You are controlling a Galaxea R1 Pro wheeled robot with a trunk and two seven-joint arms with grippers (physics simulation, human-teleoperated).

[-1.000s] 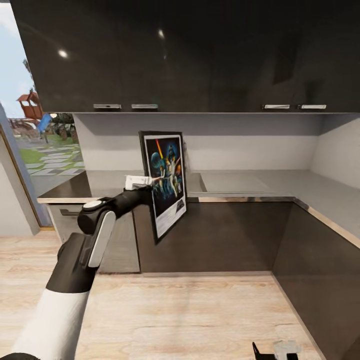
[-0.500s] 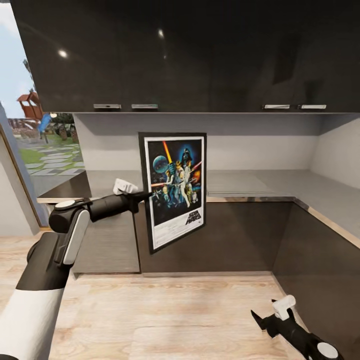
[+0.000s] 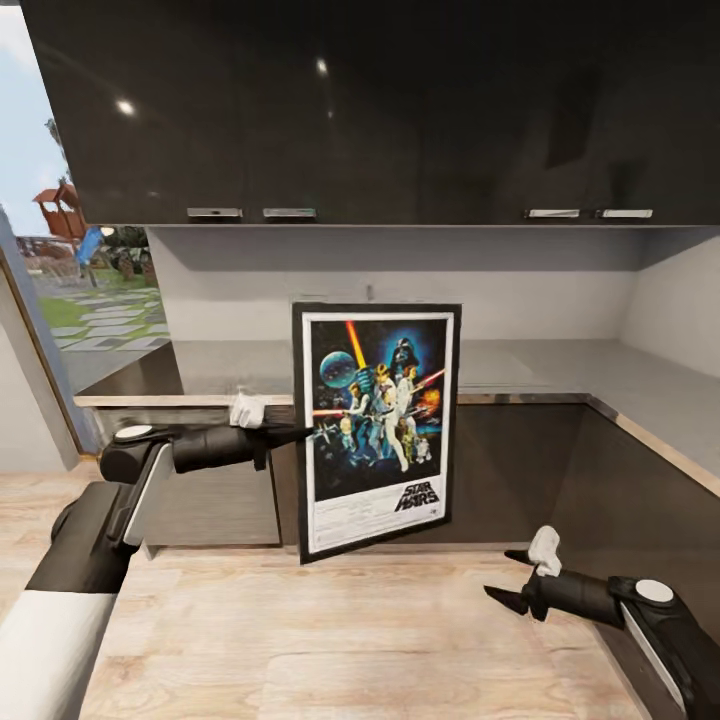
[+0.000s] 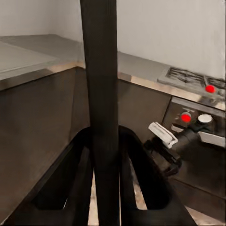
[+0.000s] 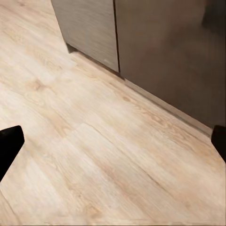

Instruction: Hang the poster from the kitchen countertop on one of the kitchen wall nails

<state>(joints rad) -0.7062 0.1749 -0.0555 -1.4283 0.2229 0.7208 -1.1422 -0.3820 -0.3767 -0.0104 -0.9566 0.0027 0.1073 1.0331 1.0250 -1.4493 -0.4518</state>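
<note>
The poster (image 3: 378,430), a black-framed Star Wars print, hangs upright in the air in front of the dark cabinets, its face turned to me. My left gripper (image 3: 298,433) is shut on the middle of its left edge. In the left wrist view the frame's edge (image 4: 104,94) runs as a dark bar between the two fingers (image 4: 141,174). Behind the poster lies the grey kitchen countertop (image 3: 530,362). My right gripper (image 3: 508,576) hovers open above the floor, lower and to the right of the poster, with nothing in it; its fingertips (image 5: 9,146) show far apart.
Dark glossy wall cabinets (image 3: 380,110) hang over the counter. Base cabinets (image 3: 480,470) run along the back and the right side. A cooker with red knobs (image 4: 207,89) stands beside the counter. A glass door (image 3: 60,300) is at the left. Light wooden floor (image 3: 330,630) lies in front.
The poster has swung round to face me and come right, lower and nearer. My left arm has drawn back with it. My right arm has risen into the lower right.
</note>
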